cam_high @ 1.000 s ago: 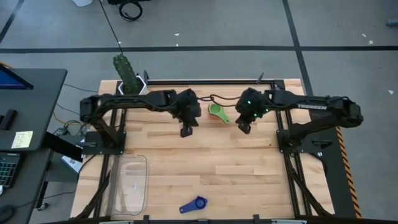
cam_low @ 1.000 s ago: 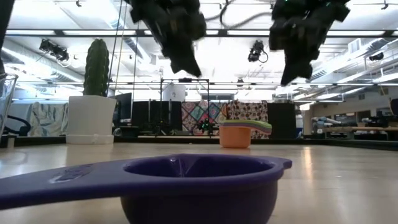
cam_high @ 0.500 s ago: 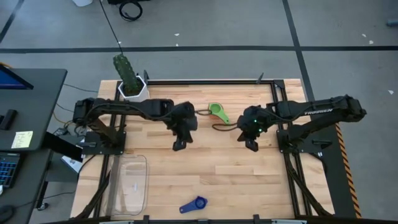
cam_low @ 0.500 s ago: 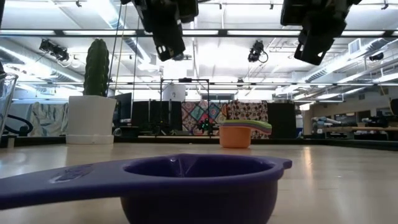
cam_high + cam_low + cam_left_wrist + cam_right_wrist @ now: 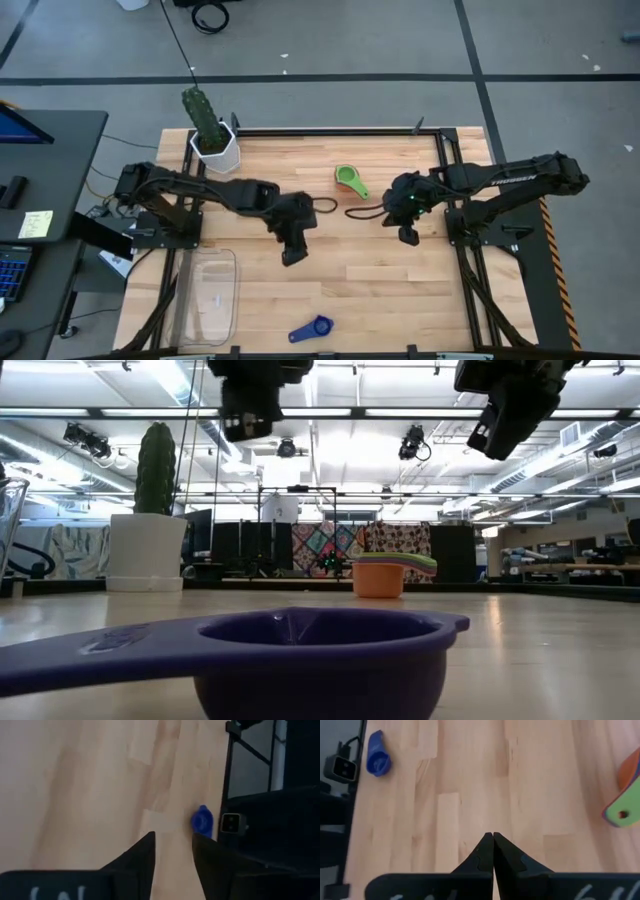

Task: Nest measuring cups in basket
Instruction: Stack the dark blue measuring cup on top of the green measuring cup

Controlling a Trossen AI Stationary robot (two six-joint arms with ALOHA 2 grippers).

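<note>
A nested stack of measuring cups [image 5: 349,180], green on top and orange at the bottom [image 5: 380,576], stands on the table's far middle; it also shows in the right wrist view [image 5: 625,795]. A dark blue cup [image 5: 312,329] lies alone near the front edge, close in the low view [image 5: 320,650]. The clear basket [image 5: 205,295] sits at the front left. My left gripper [image 5: 290,252] hovers open over the table's middle, with the blue cup ahead of it [image 5: 202,821]. My right gripper [image 5: 408,236] hovers shut [image 5: 493,839] to the right of the stack.
A white pot with a green cactus [image 5: 212,138] stands at the far left corner. A black cable [image 5: 335,208] loop sticks out from each gripper between the two arms. Bare wood lies between the basket, the blue cup and the grippers.
My left gripper has gone from beside the cup stack toward the table's near edge, now over the middle. My right gripper has gone toward the near edge and a little right, then nearly stopped. The cups and the basket have stayed put.
</note>
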